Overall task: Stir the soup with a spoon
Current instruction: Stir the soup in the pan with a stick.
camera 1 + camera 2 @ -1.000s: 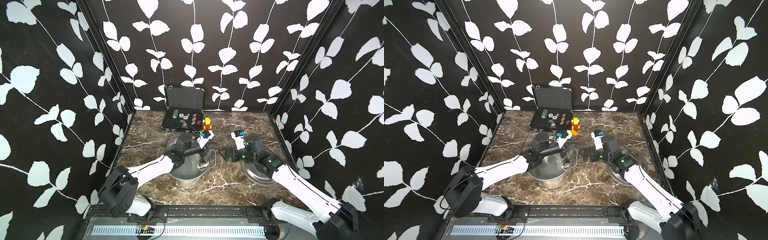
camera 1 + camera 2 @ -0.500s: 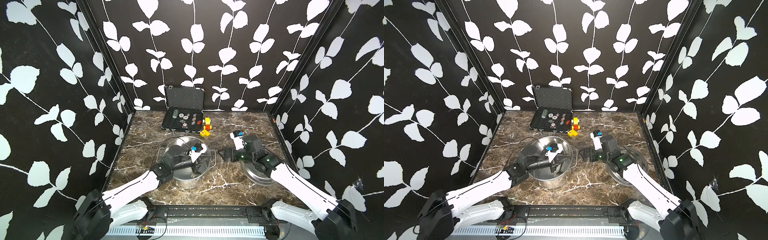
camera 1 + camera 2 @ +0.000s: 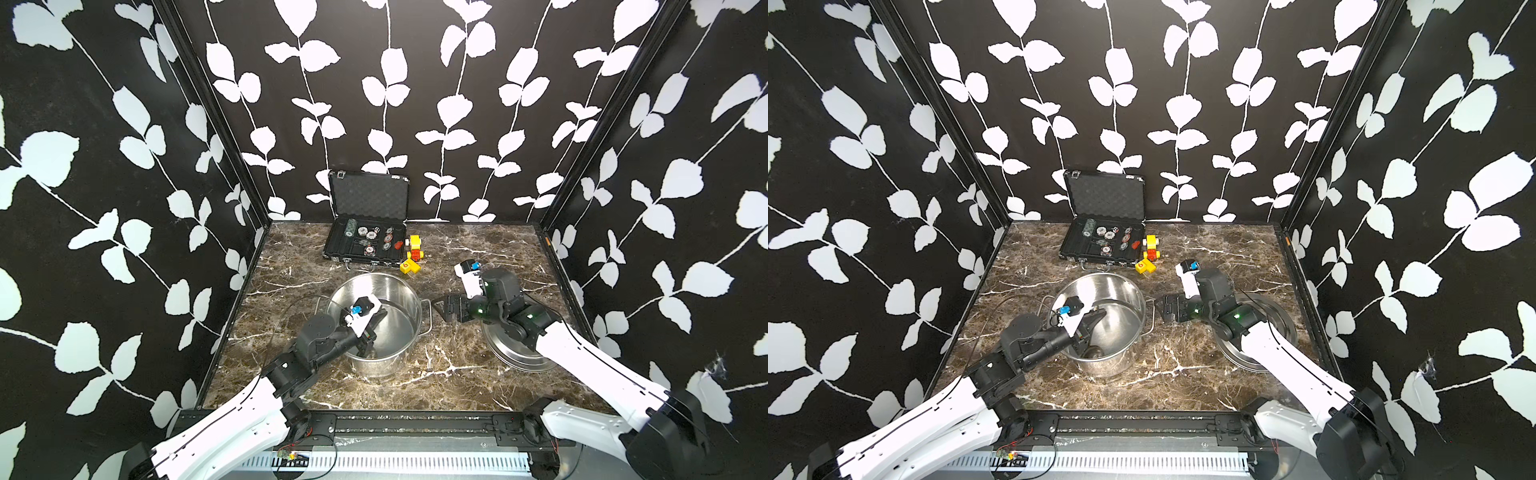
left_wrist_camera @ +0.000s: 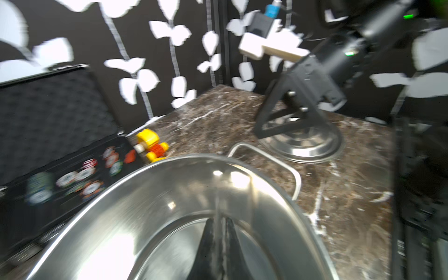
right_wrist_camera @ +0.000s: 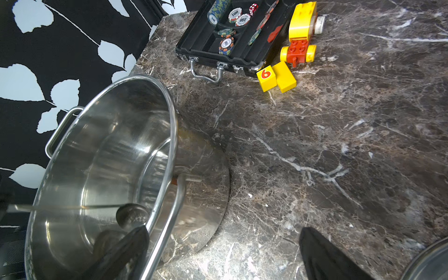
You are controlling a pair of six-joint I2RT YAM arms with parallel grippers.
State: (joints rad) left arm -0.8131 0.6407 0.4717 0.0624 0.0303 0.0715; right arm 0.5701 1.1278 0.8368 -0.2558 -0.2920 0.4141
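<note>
Left gripper (image 4: 219, 221) reaches into the steel pot (image 3: 392, 291), fingers clamped shut on the handle of the spoon (image 5: 131, 215), whose bowl sits low inside the pot, while the right gripper (image 3: 442, 309) hangs wide open and empty just right of the pot, near the lid (image 3: 513, 355).

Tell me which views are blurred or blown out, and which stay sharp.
Left wrist view: smeared all over, chips unreadable, white glare on the pot wall. Right wrist view: sharp, chip numbers legible, spoon distinct inside the pot. Both top views: sharp and evenly lit.
</note>
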